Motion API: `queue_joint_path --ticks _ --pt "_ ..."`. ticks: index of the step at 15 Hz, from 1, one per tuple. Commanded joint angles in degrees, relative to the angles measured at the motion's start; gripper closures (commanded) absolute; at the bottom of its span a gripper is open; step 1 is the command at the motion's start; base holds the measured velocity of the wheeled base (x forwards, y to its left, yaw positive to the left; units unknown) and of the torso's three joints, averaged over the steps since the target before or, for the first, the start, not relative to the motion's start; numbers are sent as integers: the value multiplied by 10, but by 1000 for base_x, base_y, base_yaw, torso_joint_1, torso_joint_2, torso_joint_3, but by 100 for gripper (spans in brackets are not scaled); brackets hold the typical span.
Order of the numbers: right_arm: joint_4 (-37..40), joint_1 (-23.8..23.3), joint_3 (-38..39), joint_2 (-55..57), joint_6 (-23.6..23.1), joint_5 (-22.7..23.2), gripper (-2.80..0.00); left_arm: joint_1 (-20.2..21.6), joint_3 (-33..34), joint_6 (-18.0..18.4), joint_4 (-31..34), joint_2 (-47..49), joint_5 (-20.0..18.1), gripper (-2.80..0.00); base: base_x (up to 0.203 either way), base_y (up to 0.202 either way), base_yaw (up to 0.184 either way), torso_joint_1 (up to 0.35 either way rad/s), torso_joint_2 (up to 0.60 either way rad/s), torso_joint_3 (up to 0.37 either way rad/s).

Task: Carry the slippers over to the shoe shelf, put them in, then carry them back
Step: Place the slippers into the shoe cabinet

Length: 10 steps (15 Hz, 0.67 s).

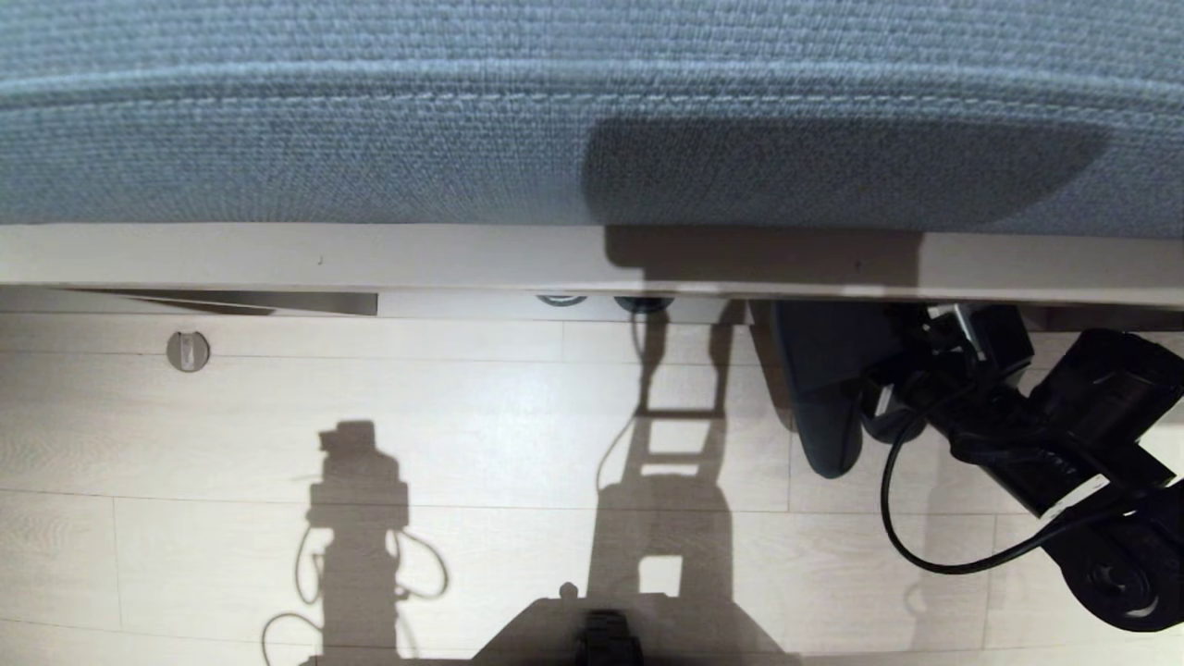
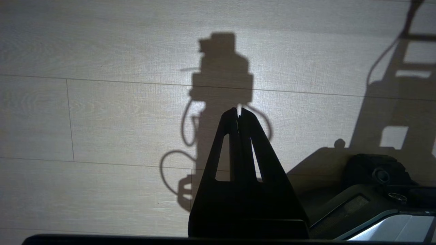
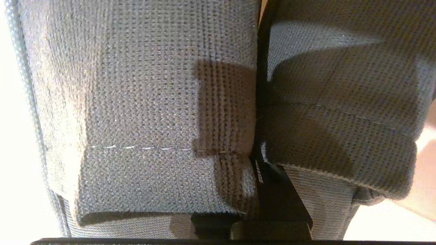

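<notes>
The slippers (image 3: 143, 112) fill the right wrist view, two woven grey-blue toe bands pressed side by side. My right gripper (image 3: 258, 162) is shut on them, its black finger (image 3: 282, 197) wedged in the seam between the two. In the head view one dark slipper (image 1: 821, 407) hangs toe-down from my right arm (image 1: 1036, 435), above the pale floor and just under a beige ledge. My left gripper (image 2: 238, 114) is shut and holds nothing, hanging over bare floorboards. The shoe shelf is in view across the far side.
A blue-grey fabric cushion (image 1: 370, 120) lies on a beige board (image 1: 277, 259) across the far side. A round metal fitting (image 1: 188, 351) sits in the floor at the left. My base (image 1: 606, 638) is at the near edge. A black cable (image 1: 888, 499) loops below the right arm.
</notes>
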Motion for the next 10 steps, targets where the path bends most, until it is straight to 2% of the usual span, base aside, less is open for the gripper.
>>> queue_joint_path --ticks 1,10 --pt "-5 0 -11 4 -5 1 0 0 0 -1 0 0 0 0 0 0 0 0 0 0" --pt "-4 0 -21 2 -7 2 0 0 0 -1 0 0 0 0 0 0 0 0 0 0"
